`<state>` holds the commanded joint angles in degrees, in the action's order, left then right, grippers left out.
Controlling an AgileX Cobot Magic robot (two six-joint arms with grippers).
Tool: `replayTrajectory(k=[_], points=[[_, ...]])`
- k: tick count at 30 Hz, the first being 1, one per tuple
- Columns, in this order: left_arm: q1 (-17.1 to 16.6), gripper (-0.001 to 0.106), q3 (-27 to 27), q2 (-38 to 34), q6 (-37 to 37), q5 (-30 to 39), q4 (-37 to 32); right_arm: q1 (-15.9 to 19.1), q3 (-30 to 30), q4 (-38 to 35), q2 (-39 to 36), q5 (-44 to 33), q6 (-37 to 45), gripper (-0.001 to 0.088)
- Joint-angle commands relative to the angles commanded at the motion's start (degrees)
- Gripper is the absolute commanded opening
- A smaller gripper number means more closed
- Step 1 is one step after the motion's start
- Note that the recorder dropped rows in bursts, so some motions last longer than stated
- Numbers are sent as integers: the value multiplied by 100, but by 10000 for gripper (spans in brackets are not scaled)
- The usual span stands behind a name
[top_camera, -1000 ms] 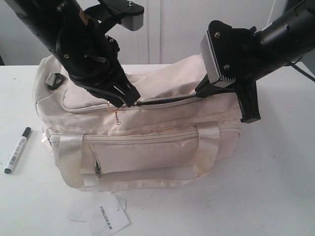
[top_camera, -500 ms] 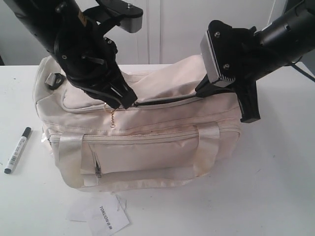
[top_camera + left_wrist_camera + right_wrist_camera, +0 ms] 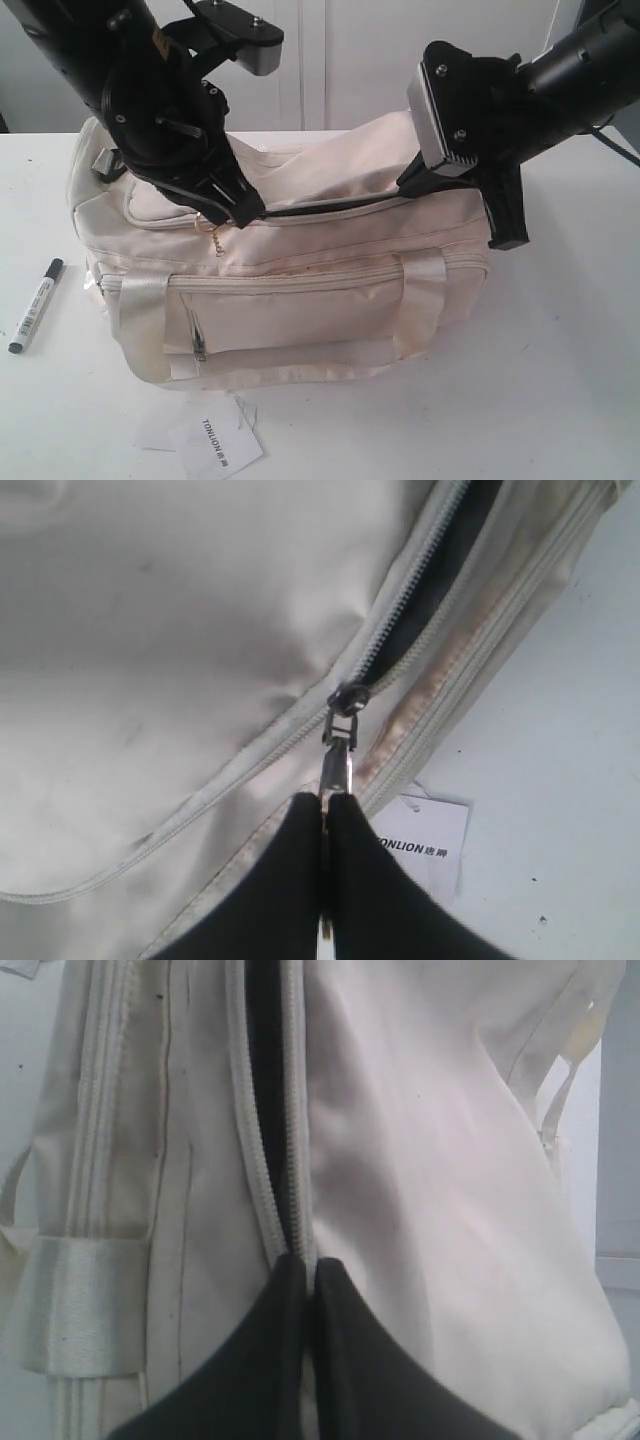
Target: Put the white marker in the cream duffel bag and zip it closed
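The cream duffel bag [image 3: 300, 290] stands in the middle of the white table. Its curved top zip [image 3: 330, 207] is partly open, showing a dark slit [image 3: 440, 580]. My left gripper [image 3: 250, 213] is shut on the metal zip pull [image 3: 338, 760], which hangs from the slider [image 3: 348, 700]. My right gripper [image 3: 408, 185] is shut on the bag's fabric at the zip edge [image 3: 296, 1245] near the right end. The white marker [image 3: 35, 305] with its black cap lies on the table left of the bag, apart from both grippers.
A white paper tag [image 3: 215, 445] with printed text lies on the table in front of the bag, also seen as the tag [image 3: 425, 845] in the left wrist view. The bag's front pocket zip [image 3: 197, 345] and webbing handles [image 3: 420, 290] face the camera.
My left gripper has drawn the zip pull leftward along the top zip, and the open slit has grown longer. The right gripper and the marker have stayed put.
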<state>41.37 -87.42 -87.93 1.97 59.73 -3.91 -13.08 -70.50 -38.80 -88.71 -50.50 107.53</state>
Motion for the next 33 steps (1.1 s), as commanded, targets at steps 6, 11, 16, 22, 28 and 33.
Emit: replayTrajectory(k=[6,11,16,22,28,33], points=[[0,0,0,0,-67,-137,0,0,0,-477,0,-65,0,466],[0,0,0,0,-67,-216,0,0,0,-1529,0,-710,0,614],[0,0,0,0,-67,-353,0,-266,0,-1911,-110,-939,-121,559],[0,0,0,0,-17,-418,0,-889,0,-1700,-219,162,-471,539],[0,0,0,0,82,-381,0,-1275,0,-517,-379,584,-1128,492],[0,0,0,0,81,-357,0,-1317,0,-412,-519,767,-1325,451]])
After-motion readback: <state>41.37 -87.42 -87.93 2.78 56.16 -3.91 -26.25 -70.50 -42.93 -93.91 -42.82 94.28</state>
